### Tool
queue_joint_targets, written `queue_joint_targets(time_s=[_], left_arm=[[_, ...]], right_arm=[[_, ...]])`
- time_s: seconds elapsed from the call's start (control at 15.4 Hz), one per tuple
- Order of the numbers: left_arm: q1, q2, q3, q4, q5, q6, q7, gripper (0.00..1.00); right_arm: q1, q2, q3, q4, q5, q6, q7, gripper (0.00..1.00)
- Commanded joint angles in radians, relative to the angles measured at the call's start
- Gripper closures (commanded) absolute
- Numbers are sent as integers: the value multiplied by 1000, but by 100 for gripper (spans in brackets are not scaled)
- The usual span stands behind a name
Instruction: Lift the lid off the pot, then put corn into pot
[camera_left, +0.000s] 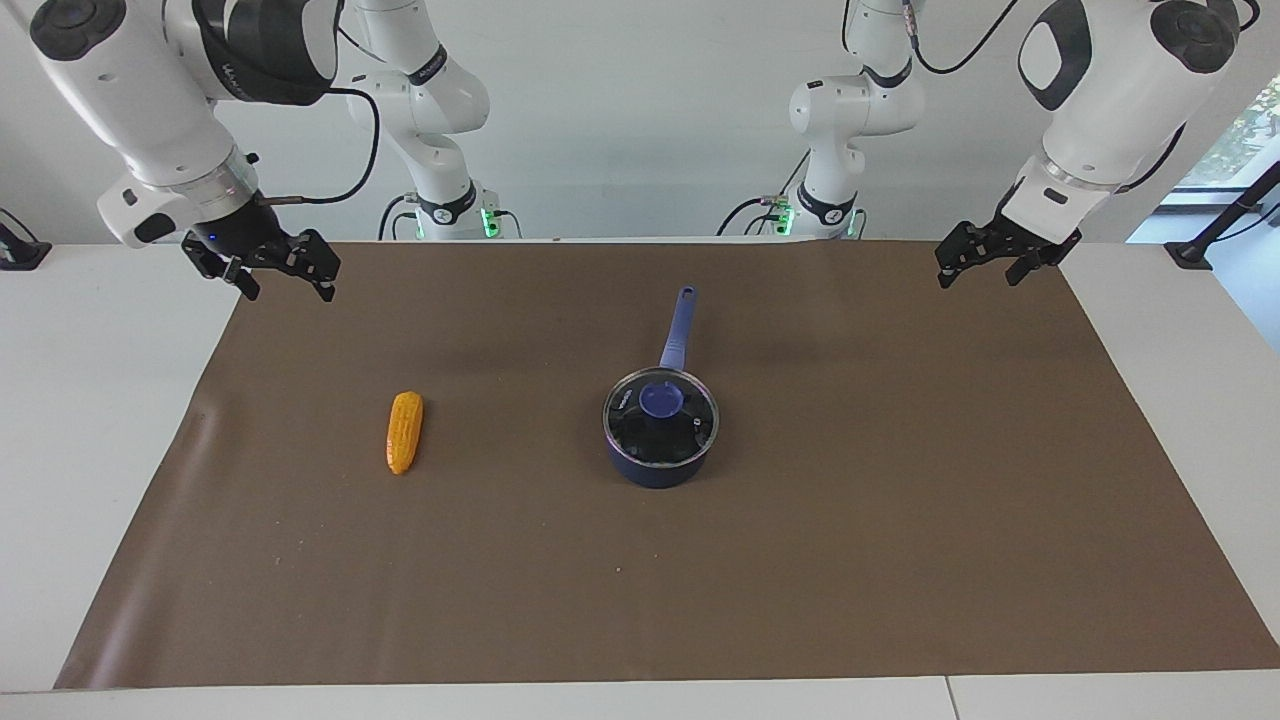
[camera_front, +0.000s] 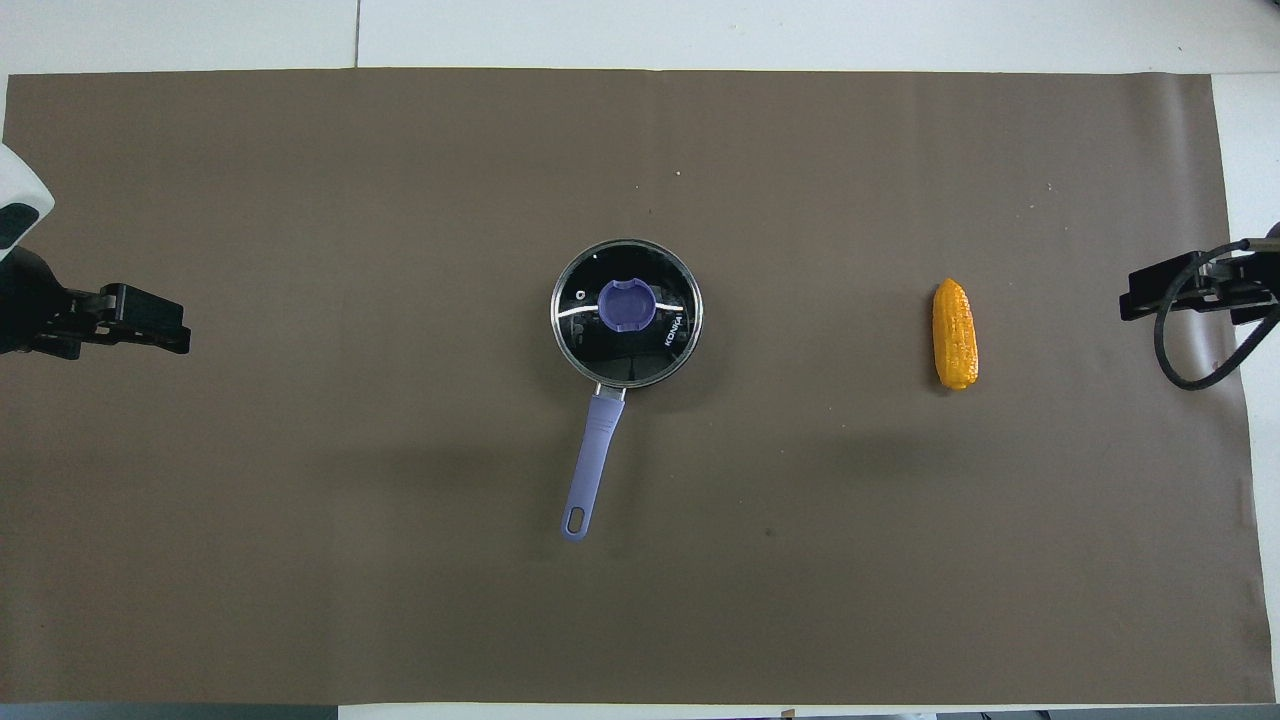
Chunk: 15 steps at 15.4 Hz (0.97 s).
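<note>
Brown mat (camera_left: 900, 520): both arms raised, fingers spread.

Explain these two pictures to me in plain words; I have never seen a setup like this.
These are two robot arms at a table, each ending in a two-finger gripper. One picture looks across the table at the robots; the other looks down from above their end.

A brown mat covers the table. At its middle stands a small dark blue pot with a long handle pointing toward the robots, and a glass lid sits on it. The corn lies beside the pot, toward the right arm's end.

The right gripper hangs over the mat's edge at its own end, fingers spread, holding nothing. The left gripper hangs over the mat's edge at its end, also open and empty.
</note>
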Motion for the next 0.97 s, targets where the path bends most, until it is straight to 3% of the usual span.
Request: queue_joint_targets(time_s=[0.0,0.26,0.65,0.91], left_arm=[[-37,-1,0,8,-12,36,-5,0],[-175,46,-2,34,-63,106,-127,0],[-458,440,2,409,-67,132,-460,0],[-556,528,9,428,-57,224,-490,0]], right_arm=[[0,-8,6,-79,13,107,-6,0],[91,84,9,-179,16,339,123,0],[126,164,9,-391,14,639,150,0],[122,219,9,-414,14,700,63,0]])
